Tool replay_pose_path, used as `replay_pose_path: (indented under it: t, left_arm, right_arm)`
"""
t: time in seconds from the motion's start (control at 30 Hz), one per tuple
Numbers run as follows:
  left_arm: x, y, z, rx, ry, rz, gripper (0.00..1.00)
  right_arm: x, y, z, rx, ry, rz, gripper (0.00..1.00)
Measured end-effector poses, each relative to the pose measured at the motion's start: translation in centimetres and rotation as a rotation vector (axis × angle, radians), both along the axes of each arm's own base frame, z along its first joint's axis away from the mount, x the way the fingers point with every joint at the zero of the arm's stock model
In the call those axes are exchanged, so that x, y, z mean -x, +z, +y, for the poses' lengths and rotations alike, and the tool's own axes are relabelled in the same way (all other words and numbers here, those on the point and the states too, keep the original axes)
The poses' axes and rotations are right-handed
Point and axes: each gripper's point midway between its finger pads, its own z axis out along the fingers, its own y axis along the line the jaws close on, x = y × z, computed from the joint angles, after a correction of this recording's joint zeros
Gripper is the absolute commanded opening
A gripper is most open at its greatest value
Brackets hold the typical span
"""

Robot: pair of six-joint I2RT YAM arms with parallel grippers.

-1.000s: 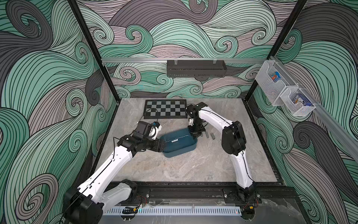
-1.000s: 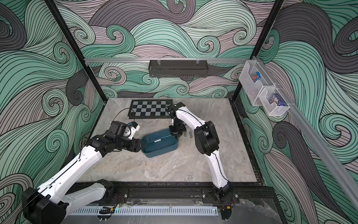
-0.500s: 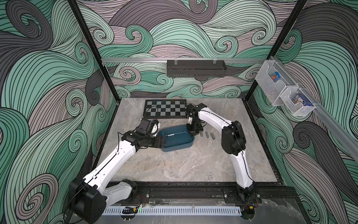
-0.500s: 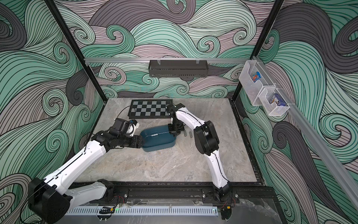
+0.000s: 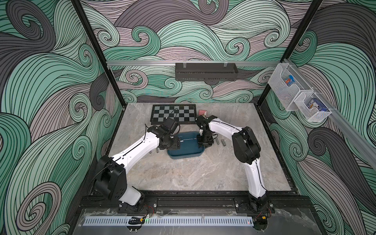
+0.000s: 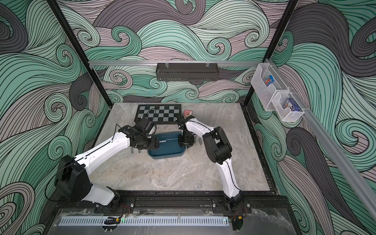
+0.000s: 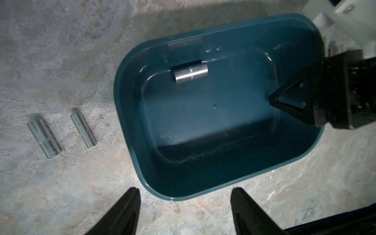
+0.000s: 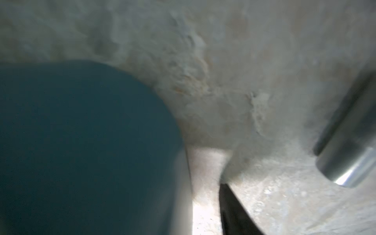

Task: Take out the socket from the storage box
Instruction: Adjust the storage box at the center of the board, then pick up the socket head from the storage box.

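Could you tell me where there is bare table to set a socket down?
Widest free patch: the table between the storage box and the front rail. Also bare: the back right corner, beyond the pink card. Crowded: the box's short ends, with the left sockets by the left gripper and the right sockets by the right gripper.

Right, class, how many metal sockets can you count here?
6. One socket lies inside the storage box; two sockets lie on the table at its left-arm side; three more at its right-arm side. The arms may hide others.
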Motion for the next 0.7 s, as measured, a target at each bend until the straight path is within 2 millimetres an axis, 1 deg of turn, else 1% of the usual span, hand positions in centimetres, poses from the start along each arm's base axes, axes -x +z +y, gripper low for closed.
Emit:
replay_pose_path:
  t: [0.13,0.2,0.3,0.37,0.53,0.63,0.7]
  left_arm:
    - [-0.5,-0.6,-1.1,-0.032,0.016,0.002,0.76]
    - [-0.9,-0.9,-1.5,-0.041,0.028,0.001,0.78]
    - [-1.7,-1.7,-1.7,-0.057,0.058,0.004,0.81]
    - [-2.3,-2.7,-1.8,-0.074,0.074,0.011,0.83]
    - [-3.9,-5.4,-2.2,-0.127,0.097,0.030,0.83]
    - [-4.9,-6.6,-2.5,-0.153,0.107,0.040,0.84]
    - [-5.6,-7.1,-2.8,-0.161,0.117,0.036,0.85]
  right_arm:
    - [-0.8,2.4,0.2,-0.028,0.000,-0.074,0.58]
    - [-1.3,4.1,0.3,-0.046,-0.001,-0.122,0.58]
    - [-1.8,7.2,0.0,-0.082,-0.006,-0.207,0.59]
    - [-1.9,9.2,-0.6,-0.101,-0.013,-0.265,0.61]
    - [-1.6,13.3,-2.8,-0.130,-0.029,-0.379,0.62]
    - [-1.3,14.8,-4.0,-0.145,-0.034,-0.431,0.63]
    - [-1.0,15.3,-4.6,-0.150,-0.039,-0.451,0.63]
